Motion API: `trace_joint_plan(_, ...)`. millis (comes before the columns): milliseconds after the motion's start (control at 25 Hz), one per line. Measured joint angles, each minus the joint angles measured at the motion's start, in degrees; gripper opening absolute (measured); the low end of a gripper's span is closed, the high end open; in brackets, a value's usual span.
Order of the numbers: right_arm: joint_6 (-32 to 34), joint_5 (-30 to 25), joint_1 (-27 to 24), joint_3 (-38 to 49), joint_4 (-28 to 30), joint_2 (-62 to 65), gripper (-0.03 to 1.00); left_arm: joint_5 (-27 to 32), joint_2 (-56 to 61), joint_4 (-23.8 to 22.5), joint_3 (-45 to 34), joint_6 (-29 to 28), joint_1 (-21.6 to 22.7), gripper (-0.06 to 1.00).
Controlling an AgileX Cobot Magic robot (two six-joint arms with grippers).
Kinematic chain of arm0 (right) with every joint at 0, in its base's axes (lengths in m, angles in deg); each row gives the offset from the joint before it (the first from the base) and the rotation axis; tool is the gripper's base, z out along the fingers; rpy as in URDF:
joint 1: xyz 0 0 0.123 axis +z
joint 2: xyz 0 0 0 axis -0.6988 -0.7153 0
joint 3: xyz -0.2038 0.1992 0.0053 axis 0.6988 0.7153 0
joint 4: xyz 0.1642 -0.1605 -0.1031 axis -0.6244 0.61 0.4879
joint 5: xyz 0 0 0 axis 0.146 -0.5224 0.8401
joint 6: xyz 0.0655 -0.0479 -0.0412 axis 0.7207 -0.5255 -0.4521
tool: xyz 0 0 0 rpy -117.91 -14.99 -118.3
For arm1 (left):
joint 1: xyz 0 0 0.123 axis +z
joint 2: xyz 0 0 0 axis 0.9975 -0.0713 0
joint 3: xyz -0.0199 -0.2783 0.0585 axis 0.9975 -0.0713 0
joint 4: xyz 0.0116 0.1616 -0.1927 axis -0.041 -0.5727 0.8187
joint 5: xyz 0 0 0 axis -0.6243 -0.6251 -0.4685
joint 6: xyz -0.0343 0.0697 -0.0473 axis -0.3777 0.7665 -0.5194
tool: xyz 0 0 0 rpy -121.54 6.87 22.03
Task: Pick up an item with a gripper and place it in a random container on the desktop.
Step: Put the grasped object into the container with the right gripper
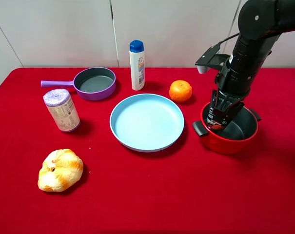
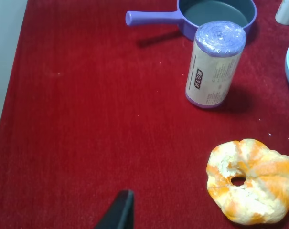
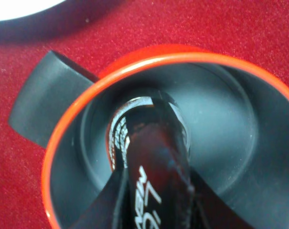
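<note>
The red pot (image 1: 231, 145) with a dark grey inside stands at the right of the table. My right gripper (image 1: 221, 117) reaches down into it from above. In the right wrist view the gripper (image 3: 156, 210) is shut on the black squeeze tube (image 3: 151, 157) with white lettering. The tube's lower end is inside the pot (image 3: 134, 64), close to its floor. I cannot tell whether it touches. One black pot handle (image 3: 46, 100) sticks out to the side. Only one dark fingertip (image 2: 120, 210) of my left gripper shows, above bare red cloth.
A light blue plate (image 1: 147, 122) lies in the middle beside the pot. An orange (image 1: 180, 90), a white shampoo bottle (image 1: 137, 66) and a purple pan (image 1: 94, 84) stand behind. A purple-topped canister (image 1: 62, 110) and a bread roll (image 1: 60, 169) are at the left.
</note>
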Motion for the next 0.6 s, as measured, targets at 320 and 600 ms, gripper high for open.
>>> trace_joint_plan(320,0.0,0.0,0.0,0.0,0.0,0.0,0.45,0.0,0.0,0.0,0.0,0.0,0.0,0.99)
trace_joint_plan(600,0.0,0.4,0.0,0.0,0.1,0.0,0.68,0.0,0.0,0.0,0.0,0.0,0.0,0.99)
